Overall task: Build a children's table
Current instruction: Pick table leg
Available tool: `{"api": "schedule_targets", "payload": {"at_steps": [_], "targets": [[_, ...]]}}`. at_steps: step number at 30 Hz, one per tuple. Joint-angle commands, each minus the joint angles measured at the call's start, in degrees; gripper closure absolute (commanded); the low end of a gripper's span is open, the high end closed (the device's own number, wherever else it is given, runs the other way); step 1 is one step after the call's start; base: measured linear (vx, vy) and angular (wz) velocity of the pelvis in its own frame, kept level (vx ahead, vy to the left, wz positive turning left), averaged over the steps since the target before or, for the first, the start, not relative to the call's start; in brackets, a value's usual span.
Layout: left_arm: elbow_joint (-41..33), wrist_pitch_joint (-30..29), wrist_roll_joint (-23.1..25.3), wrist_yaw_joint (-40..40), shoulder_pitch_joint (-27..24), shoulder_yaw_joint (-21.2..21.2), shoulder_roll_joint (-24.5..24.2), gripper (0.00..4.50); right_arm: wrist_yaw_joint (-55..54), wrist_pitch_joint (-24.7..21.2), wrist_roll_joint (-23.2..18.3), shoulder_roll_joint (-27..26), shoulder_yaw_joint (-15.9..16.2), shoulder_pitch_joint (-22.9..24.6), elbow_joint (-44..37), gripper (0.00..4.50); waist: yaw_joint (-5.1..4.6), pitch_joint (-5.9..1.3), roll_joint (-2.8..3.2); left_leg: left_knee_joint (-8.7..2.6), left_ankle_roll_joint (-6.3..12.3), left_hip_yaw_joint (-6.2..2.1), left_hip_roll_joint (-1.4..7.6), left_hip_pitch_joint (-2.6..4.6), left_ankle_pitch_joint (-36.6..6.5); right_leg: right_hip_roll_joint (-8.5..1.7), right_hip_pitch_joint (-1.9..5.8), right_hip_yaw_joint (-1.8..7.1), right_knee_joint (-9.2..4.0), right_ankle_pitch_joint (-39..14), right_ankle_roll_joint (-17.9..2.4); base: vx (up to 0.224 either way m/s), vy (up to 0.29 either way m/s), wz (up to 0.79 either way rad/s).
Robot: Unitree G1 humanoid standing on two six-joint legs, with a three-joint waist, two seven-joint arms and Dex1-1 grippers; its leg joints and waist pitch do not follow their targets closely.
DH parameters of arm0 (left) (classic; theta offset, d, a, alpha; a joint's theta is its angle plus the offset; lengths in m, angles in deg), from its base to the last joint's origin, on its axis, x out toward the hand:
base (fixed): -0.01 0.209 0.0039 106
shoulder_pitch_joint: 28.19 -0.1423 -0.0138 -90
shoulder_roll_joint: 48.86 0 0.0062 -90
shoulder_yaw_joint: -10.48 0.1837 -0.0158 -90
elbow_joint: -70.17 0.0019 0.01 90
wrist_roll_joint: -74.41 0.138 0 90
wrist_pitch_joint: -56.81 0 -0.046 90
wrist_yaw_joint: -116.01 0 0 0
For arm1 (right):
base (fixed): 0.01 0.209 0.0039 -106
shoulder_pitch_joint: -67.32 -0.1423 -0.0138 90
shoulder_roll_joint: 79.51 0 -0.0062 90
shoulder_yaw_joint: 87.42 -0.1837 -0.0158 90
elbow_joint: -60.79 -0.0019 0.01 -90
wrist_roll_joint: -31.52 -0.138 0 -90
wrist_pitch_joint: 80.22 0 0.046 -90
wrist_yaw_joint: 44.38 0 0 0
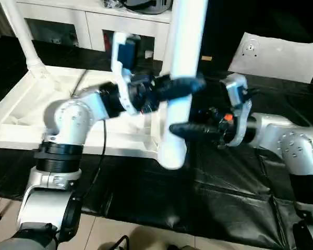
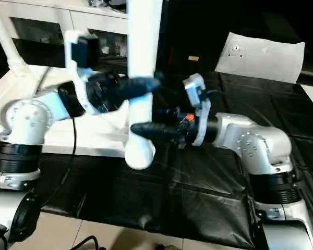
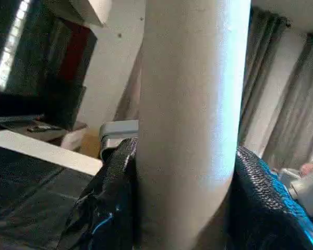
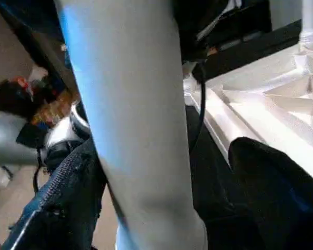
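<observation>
The children's table top (image 1: 21,109) lies upside down on the left, ribbed underside up, with one white leg (image 1: 21,31) standing in its far left corner. A second white leg (image 1: 185,47) is held upright at the top's near right corner. Its lower end (image 1: 172,153) hangs at the rim, and I cannot tell if it sits in a socket. My left gripper (image 1: 185,86) is shut on this leg, both fingers (image 3: 112,198) pressed to its sides. Lower down, my right gripper (image 1: 190,129) is open around the leg, one finger (image 4: 271,182) standing clear of it.
A black cloth (image 1: 198,192) covers the work surface to the right and front. A flat white panel (image 1: 276,54) lies at the back right. White cabinets (image 1: 94,21) stand behind the table top. Pale floor (image 1: 146,234) shows at the near edge.
</observation>
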Motion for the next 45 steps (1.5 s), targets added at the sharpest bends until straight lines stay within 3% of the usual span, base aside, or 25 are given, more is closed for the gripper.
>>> {"api": "schedule_targets", "payload": {"at_steps": [1,10,16,17,34,44,45], "targets": [[-0.08,-0.15,0.47,-1.56,2.04,1.22,0.09,2.62,1.13,2.22,2.06,0.46,1.4,-0.56,-0.5,0.61,0.0,-4.43,-0.45,-3.4,1.31,-0.57,2.38,0.35,-4.94,-4.83,3.68,3.5,-4.29,-26.8,0.01,0.0,0.0,0.0],[1.84,0.48,1.4,-4.64,3.42,3.0,0.05,2.62,5.42,5.98,4.83,1.53,5.07,-0.72,-0.21,0.61,0.09,-4.47,-0.54,-3.42,1.8,-0.57,2.53,0.27,-4.52,-4.92,3.85,3.66,-3.98,-25.1,-1.2,0.0,0.0,0.0],[2.3,0.54,1.58,-7.01,3.86,3.79,-0.15,2.62,8.11,5.55,3.62,1.78,5.42,-0.46,-0.7,0.61,0.09,-4.41,-0.52,-3.41,1.98,-0.58,2.5,0.24,-4.76,-4.89,3.86,3.61,-4.1,-25.78,-1.14,0.0,0.0,0.0],[2.39,0.59,1.76,-7.23,3.89,3.84,-0.13,2.62,8.47,5.4,3.41,1.81,5.43,-0.46,-0.67,0.89,0.04,-4.4,-0.48,-3.41,1.92,-0.59,2.52,0.3,-4.85,-4.86,3.8,3.58,-4.11,-25.75,-1.26,0.0,0.0,0.0],[3.91,3.6,4.24,-8.08,4.4,4.67,0.74,2.62,10.1,4.38,2.61,1.2,5.71,-0.09,0.04,2.28,0.13,-4.45,-0.51,-3.39,1.93,-0.57,2.5,0.24,-4.6,-4.9,3.91,3.58,-4.09,-25.68,-1.53,0.0,0.0,0.0],[4.55,5.4,6.64,-6.36,4.53,5.17,1.1,2.65,10.2,4.14,2.71,1.03,5.74,0.23,0.14,2.52,0.1,-4.54,-0.54,-3.41,2.22,-0.64,2.67,0.27,-4.06,-4.91,3.88,3.64,-3.85,-24.35,-1.96,0.0,0.0,0.0],[4.55,5.9,7.51,-5.71,4.49,5.53,1.13,2.65,10.21,4.18,2.73,1.04,5.71,0.31,0.2,2.52,0.0,-4.55,-1.05,-3.34,2.29,-0.53,2.58,0.17,-4.03,-4.87,3.91,3.68,-3.87,-24.4,-1.79,0.0,0.0,0.0]]}}
